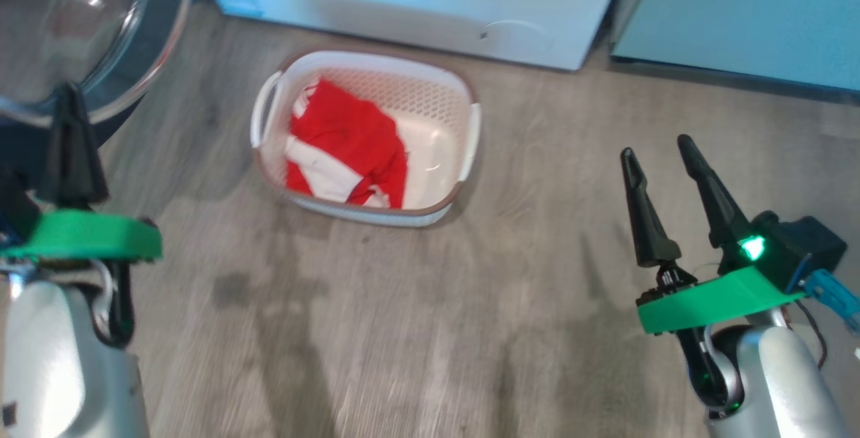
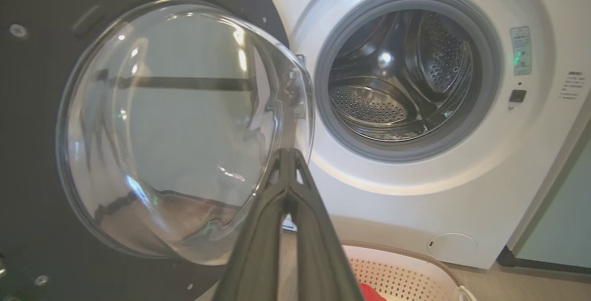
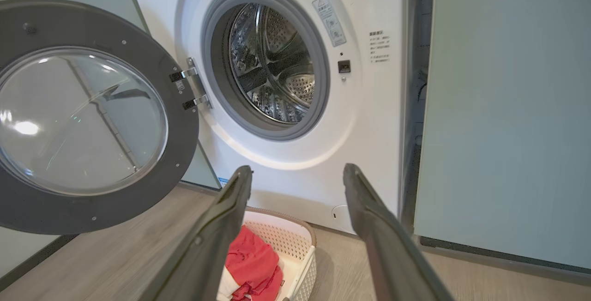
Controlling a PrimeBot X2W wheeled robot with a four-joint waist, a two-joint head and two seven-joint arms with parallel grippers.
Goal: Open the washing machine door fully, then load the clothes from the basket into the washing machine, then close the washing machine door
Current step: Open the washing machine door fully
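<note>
Jaws first. On my left arm they are pressed together, fingers (image 2: 258, 227) meeting at the tips with nothing between them. On my right arm they stand wide apart, fingers (image 3: 378, 231) holding nothing.

Findings on the task items:

1. I see the washing machine door (image 3: 83, 116) swung out to the left of the washing machine (image 3: 295, 153). The drum (image 2: 397, 75) is exposed and has no fabric in it.
2. In the head view the closed left jaws sit against the lower edge of the door's glass. In the left wrist view their tips overlap the near edge of the dome. I cannot tell whether they touch it.
3. The basket (image 1: 416, 89) sits on the floor (image 1: 403, 324) just in front of the machine, below the drum opening.
4. The clothes (image 1: 349, 136) lie inside the basket, bunched toward its left half, with the right part of its floor bare.
5. From the head view the basket lies between my two arms. The right jaws are well apart from it, off to its right, and point towards the machine front.
6. Through the right wrist view the basket and the clothes appear low between the two fingers, nearer the left one.
</note>
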